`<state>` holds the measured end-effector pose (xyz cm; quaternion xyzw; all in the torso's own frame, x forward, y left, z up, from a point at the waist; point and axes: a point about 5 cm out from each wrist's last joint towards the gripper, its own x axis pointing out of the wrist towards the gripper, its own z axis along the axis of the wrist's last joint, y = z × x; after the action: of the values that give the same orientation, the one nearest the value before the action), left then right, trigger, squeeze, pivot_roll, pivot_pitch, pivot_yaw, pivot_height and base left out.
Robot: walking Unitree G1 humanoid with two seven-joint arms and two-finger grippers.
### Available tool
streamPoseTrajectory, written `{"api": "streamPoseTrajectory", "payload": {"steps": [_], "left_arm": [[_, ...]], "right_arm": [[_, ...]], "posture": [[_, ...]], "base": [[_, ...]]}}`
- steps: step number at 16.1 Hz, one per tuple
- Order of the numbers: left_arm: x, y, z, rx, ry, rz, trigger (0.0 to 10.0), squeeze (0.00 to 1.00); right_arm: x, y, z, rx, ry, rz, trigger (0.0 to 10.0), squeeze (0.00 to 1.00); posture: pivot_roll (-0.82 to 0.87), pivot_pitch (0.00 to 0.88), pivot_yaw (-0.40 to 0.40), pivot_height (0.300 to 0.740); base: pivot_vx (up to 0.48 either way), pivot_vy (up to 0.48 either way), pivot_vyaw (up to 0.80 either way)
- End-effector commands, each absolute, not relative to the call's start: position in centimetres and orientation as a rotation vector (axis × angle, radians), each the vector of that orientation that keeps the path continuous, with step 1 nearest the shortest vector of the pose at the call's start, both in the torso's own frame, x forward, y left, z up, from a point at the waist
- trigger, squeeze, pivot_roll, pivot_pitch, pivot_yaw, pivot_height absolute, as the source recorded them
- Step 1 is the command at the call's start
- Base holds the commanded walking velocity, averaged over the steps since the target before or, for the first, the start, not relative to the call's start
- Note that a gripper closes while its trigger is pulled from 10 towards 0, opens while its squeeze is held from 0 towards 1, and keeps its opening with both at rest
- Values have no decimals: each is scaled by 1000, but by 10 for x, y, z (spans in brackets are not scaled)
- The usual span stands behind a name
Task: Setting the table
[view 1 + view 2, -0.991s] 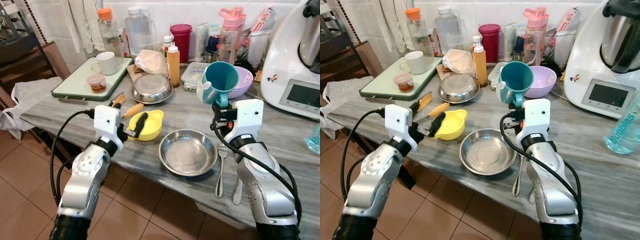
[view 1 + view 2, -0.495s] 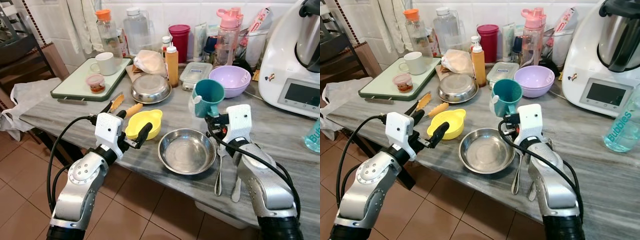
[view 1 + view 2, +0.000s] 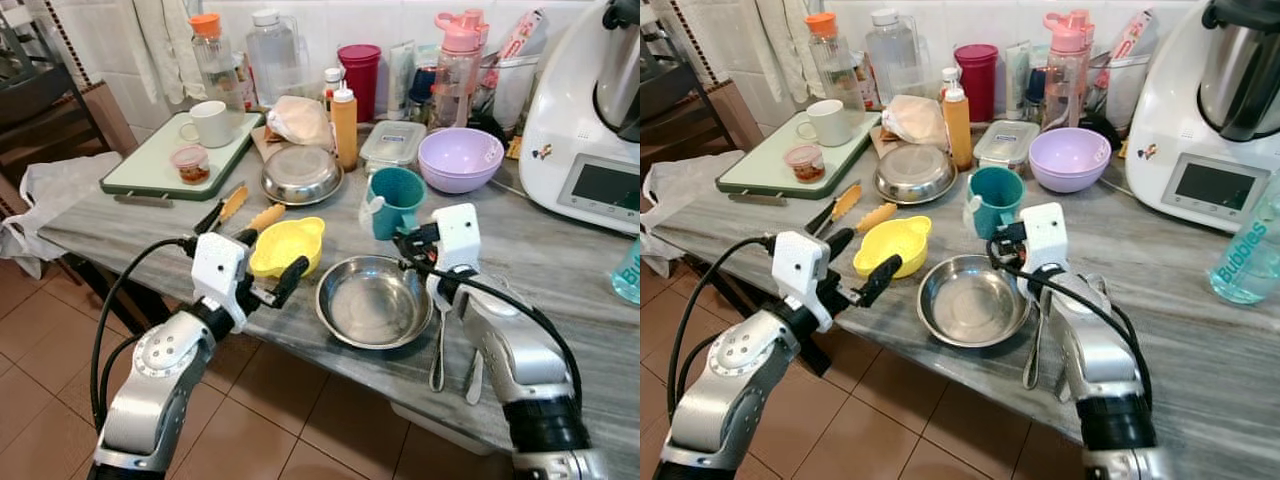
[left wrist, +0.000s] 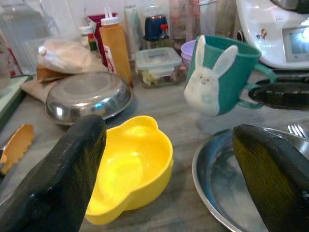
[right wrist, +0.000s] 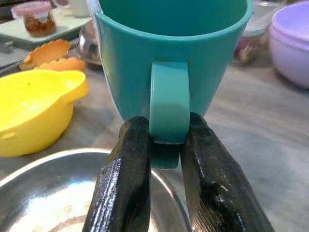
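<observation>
Worktop [image 3: 560, 270]: grey marbled stone, against a white tiled wall; terracotta floor tiles below. Rear row: bottles, a green tray [image 3: 150, 165] carrying a white cup, a lilac bowl [image 3: 461, 159], a white kitchen machine [image 3: 590, 110].

Mug [image 3: 396, 201]: teal, rabbit motif, upright, just behind the steel plate [image 3: 373, 302] and directly ahead of the right claw [image 5: 166, 145].

Right claw: fingers pressed together on the mug's handle, one either side.

Yellow bowl [image 3: 286, 246]: left of the plate, just beyond the left claw [image 3: 272, 283].

Left claw: spread wide, touching nothing, at the worktop's front edge.

Fork [image 3: 440, 345]: right of the plate.
</observation>
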<state>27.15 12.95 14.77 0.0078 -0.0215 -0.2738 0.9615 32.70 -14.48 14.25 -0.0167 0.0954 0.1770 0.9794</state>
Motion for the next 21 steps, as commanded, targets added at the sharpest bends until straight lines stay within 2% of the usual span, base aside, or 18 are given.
{"api": "streamPoseTrajectory", "payload": {"steps": [1,3,8,9,10,16,21], "left_arm": [[269,131,150,25,-41,-572,10000,0],[264,127,152,3,-46,-627,10000,0],[264,128,153,5,-35,-641,10000,0],[264,128,153,5,-34,-642,10000,0],[264,128,153,5,-33,-644,10000,0],[262,125,151,-11,-20,-691,10000,0],[265,125,151,-12,-22,-696,10000,0]], "right_arm": [[331,-140,146,-44,175,389,10000,0],[333,-143,140,-51,196,393,10000,0],[336,-143,133,-70,211,415,10000,0],[337,-142,133,-69,214,419,10000,639],[337,-142,132,-69,217,422,10000,1000],[335,-141,130,-74,224,441,10000,1000],[334,-149,147,-104,153,401,10000,1000]], "posture": [[-79,25,105,740],[-74,27,105,740],[-73,30,106,740],[-72,29,105,740],[-72,29,105,740],[-71,26,103,740],[-81,16,103,740]], "base": [[0,0,0],[0,0,0],[0,0,0],[0,0,0],[0,0,0],[0,0,0],[0,0,0]]}}
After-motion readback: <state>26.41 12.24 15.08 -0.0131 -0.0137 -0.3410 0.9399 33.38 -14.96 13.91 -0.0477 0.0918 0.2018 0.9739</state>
